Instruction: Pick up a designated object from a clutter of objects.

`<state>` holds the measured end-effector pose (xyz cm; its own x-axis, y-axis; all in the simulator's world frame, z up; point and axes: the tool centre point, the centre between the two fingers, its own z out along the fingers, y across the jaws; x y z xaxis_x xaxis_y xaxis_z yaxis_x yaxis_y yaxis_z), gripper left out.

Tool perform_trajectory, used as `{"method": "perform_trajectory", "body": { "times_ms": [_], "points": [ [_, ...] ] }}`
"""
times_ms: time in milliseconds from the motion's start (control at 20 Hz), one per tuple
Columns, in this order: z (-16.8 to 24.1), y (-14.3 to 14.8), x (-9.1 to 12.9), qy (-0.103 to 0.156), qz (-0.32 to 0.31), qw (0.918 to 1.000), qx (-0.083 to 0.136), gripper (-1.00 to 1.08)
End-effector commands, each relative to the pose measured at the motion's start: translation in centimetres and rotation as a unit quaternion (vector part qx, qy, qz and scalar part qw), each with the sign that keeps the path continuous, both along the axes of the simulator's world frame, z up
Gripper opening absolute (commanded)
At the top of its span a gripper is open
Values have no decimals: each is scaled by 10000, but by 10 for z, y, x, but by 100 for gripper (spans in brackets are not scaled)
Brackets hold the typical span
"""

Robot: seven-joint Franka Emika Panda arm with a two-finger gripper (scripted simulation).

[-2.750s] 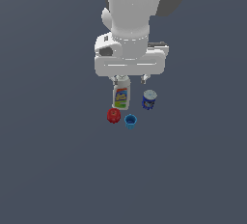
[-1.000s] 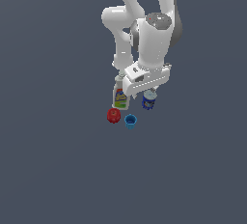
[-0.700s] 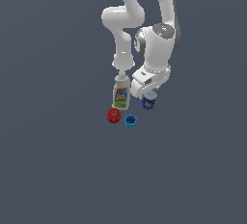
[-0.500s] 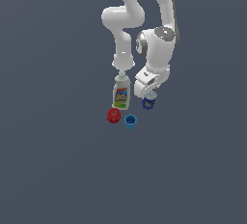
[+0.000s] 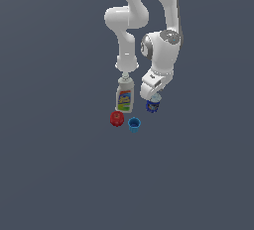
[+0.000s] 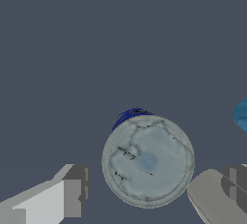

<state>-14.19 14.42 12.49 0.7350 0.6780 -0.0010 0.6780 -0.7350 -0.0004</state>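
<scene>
Four small items make up our clutter; the dark-blue can [image 5: 153,105] stands upright at the exterior view's right of the white bottle [image 5: 124,96]. We judge the approach not yet done, with lowering, squeeze and lift left. Our gripper [image 6: 144,194] straddles it with fingers [image 6: 72,196] spread wide, not touching. Its round whitish lid looks mottled and veined.

Flat, even simulator light is falling over both views, dim rather than bright, with the grey ground [image 5: 49,174] showing no cast shadows or glare. The arm [image 5: 163,50] is catching soft shading toward three o'clock. The exterior render is looking slightly soft; the wrist view is staying sharp, undistorted at the edges.
</scene>
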Motion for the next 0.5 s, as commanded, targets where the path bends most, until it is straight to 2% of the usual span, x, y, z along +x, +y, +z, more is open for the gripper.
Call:
{"method": "perform_trajectory", "body": {
  "times_ms": [0, 450],
  "points": [
    [-1, 0, 0, -1, -1, 10000, 0, 100],
    [-26, 0, -1, -1, 14, 10000, 9, 100]
  ]
}}
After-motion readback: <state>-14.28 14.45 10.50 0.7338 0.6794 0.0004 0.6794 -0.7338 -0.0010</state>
